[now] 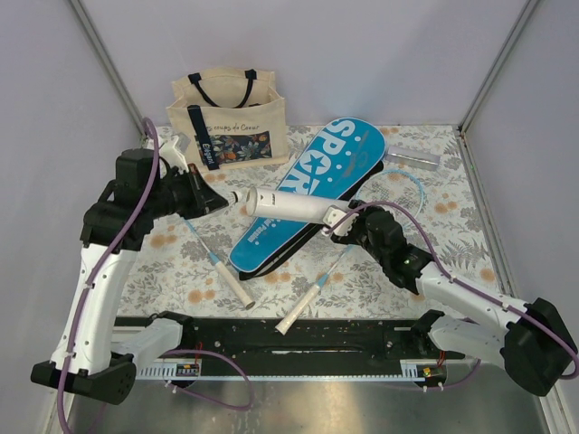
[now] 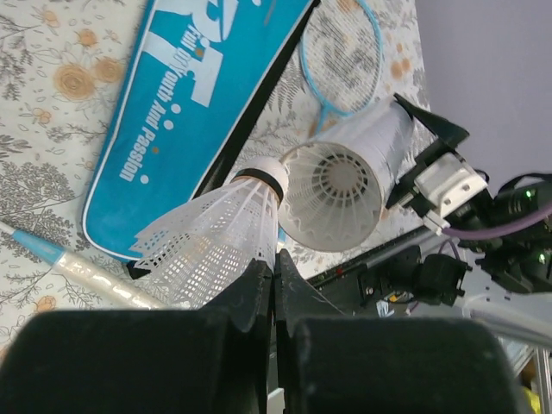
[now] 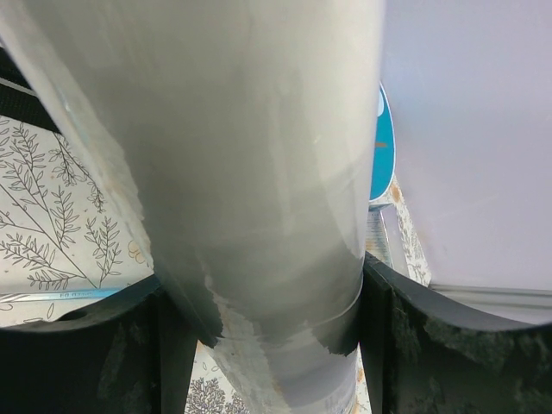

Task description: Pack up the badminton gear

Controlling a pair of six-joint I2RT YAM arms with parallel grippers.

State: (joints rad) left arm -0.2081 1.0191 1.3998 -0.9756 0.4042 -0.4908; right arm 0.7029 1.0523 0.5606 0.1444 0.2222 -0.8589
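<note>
1. Shuttlecock [image 2: 216, 233]: left jaws are closed on its feather skirt. The cork nose sits at the rim of the tube [image 2: 341, 185] mouth, not yet inside.
2. Tube: right jaws are clamped round its far end, holding it roughly level above the case [image 1: 312, 194].
3. Case lies flat on the worktop [image 1: 163, 271]. Cannot tell whether it is zipped.
4. First racket [image 1: 231, 282] lies out on the worktop, left of the case's near end. Second racket [image 1: 303, 307] lies just in front of that end.
5. Judgement: task is early. Left to do: seat the shuttlecock, then put tube and rackets into the case and close it.
</note>
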